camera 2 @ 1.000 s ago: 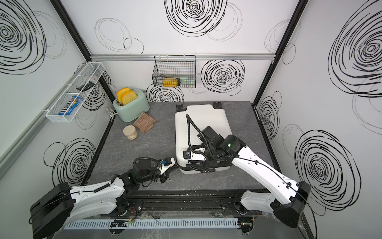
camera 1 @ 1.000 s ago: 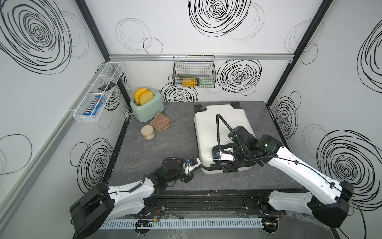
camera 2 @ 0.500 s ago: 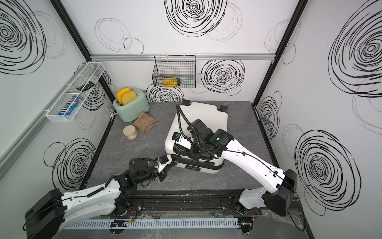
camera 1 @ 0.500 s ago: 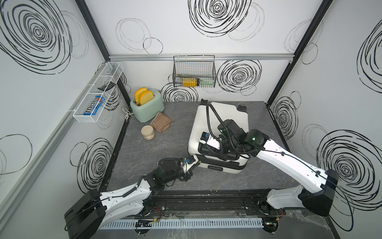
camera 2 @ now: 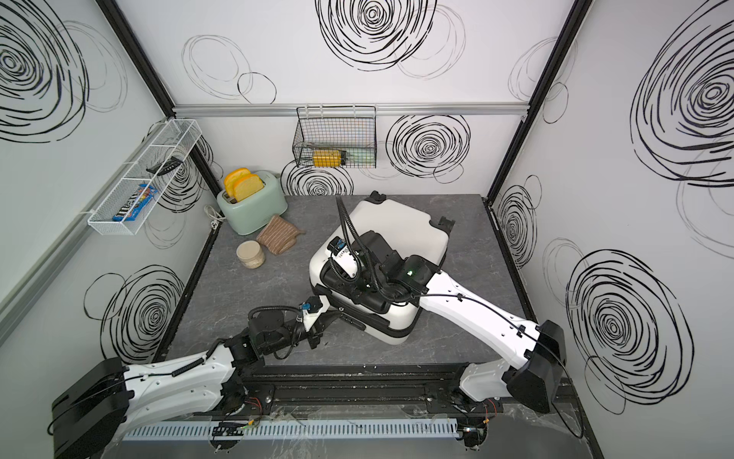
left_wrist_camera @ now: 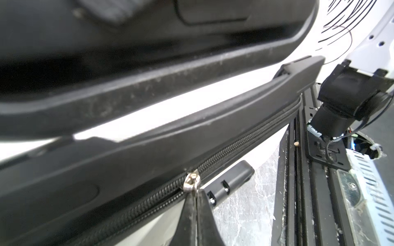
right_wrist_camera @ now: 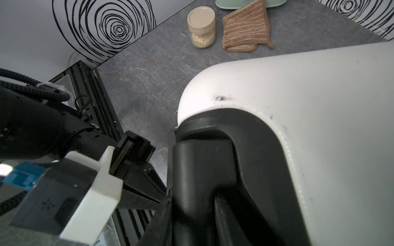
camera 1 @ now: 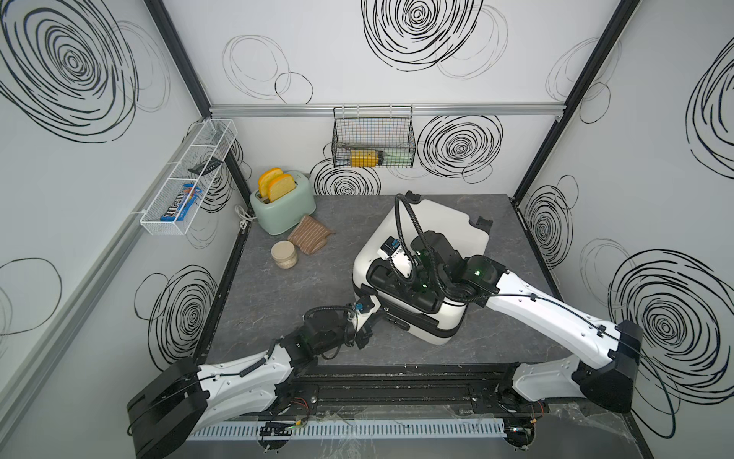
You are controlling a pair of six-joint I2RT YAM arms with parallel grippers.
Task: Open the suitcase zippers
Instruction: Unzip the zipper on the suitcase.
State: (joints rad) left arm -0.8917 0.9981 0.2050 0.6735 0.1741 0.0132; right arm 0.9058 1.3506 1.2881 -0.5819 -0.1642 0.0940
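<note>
Jaws, left gripper [left_wrist_camera: 195, 191]: pressed together, pinching the silver zipper pull [left_wrist_camera: 190, 182] on the black zipper band [left_wrist_camera: 245, 147].
Jaws, right gripper [camera 1: 419, 278]: closed partway on the black handle [camera 1: 429, 305]; the contact is mostly hidden.
Suitcase [camera 1: 445, 226]: right-centre of the grey table [camera 1: 286, 302], well apart from the toaster [camera 1: 284, 206].
Change from 1 second ago: then flat and square to the table; now tipped, handle end raised, body swung with the handle end to the left.
Long axis: back to front, 2 wheels [camera 1: 482, 222] toward the back wall, handle end toward the robot, angled slightly left.
</note>
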